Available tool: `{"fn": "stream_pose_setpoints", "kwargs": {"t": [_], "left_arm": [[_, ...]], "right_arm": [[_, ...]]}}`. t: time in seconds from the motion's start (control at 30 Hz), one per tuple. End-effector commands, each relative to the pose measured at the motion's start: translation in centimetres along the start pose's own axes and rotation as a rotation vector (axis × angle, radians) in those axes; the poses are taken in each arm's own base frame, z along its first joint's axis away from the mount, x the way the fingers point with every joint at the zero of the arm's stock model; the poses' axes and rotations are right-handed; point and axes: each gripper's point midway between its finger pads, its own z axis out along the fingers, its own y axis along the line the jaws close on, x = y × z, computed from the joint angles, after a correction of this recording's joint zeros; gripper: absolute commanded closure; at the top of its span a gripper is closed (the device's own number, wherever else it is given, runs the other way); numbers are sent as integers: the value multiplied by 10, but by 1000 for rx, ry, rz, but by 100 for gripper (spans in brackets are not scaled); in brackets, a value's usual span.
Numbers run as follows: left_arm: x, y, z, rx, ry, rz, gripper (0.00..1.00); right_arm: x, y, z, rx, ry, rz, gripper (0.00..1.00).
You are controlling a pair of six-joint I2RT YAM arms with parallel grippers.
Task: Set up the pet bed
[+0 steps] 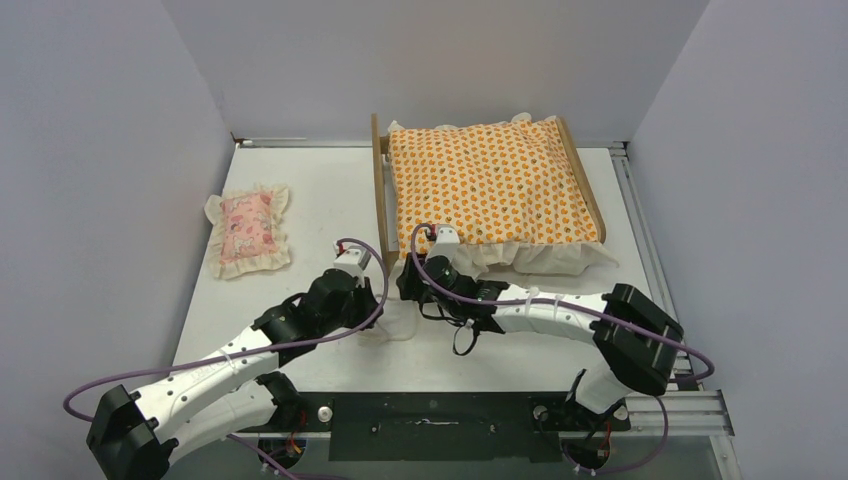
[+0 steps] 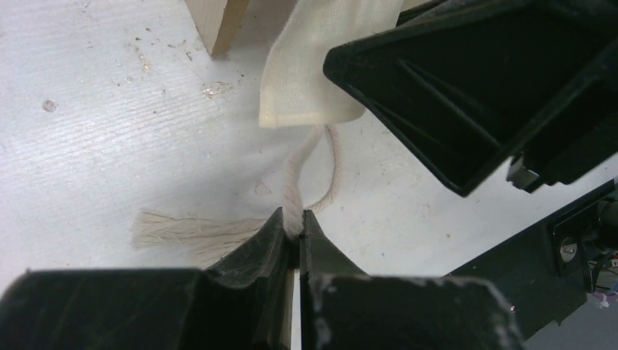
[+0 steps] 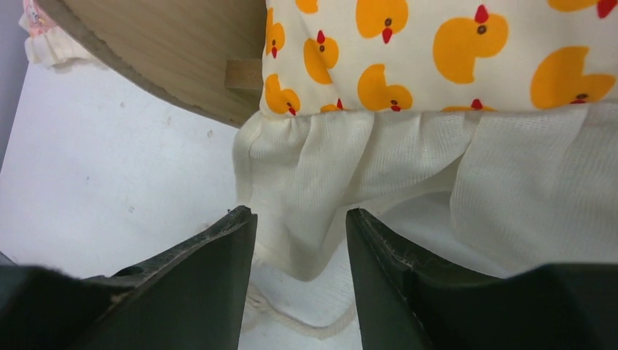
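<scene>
Left jaws clamped on cord (image 2: 294, 182) under ruffle (image 2: 313, 65) of cushion (image 1: 490, 185); right jaws apart, astride ruffle. Pet bed (image 1: 379, 185) at bench (image 1: 300, 200) far edge. We fear hard pull drags cushion off bed.

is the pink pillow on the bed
No, the pillow lies on the table left of the bed, apart from it.
</scene>
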Motion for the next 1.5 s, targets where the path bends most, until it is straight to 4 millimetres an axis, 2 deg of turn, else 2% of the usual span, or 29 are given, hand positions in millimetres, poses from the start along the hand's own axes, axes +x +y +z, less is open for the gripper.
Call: {"fn": "stream_pose_setpoints", "kwargs": {"t": [0.0,0.07,0.1,0.27,0.43,0.6,0.73,0.83,1.0,1.1,1.2,1.3,1.47], "left_arm": [[-8,-4,-2,13,-20,0,100],[-9,-4,-2,11,-21,3,100],[-10,-5,-2,11,-23,5,100],[-27,1,-10,-47,-50,77,100],[-50,5,-17,-108,-79,168,100],[-53,15,-13,-182,-56,203,100],[-57,12,-15,-172,-70,195,100],[-78,-5,-26,-110,-134,195,100],[-140,-60,-51,69,-300,276,100],[-173,-94,-57,165,-378,351,100],[-201,-118,-58,198,-436,447,100],[-227,-136,-59,202,-498,539,100],[-255,-144,-44,140,-571,699,100]], "right_arm": [[-17,0,9,35,-48,17,65],[-18,-5,7,41,-40,16,86],[-20,-7,4,48,-31,13,93],[-47,-16,-29,77,-21,-51,95],[-76,-38,-53,77,3,-79,95],[-97,-59,-64,70,6,-63,94],[-97,-65,-66,60,0,-80,92],[-83,-71,-59,53,31,-92,92],[-63,-71,-47,14,54,-63,92],[-58,-70,-43,-3,59,-56,92],[-58,-67,-40,-15,59,-57,92],[-58,-66,-39,-22,56,-57,92],[-58,-65,-37,-28,56,-55,92]]}}
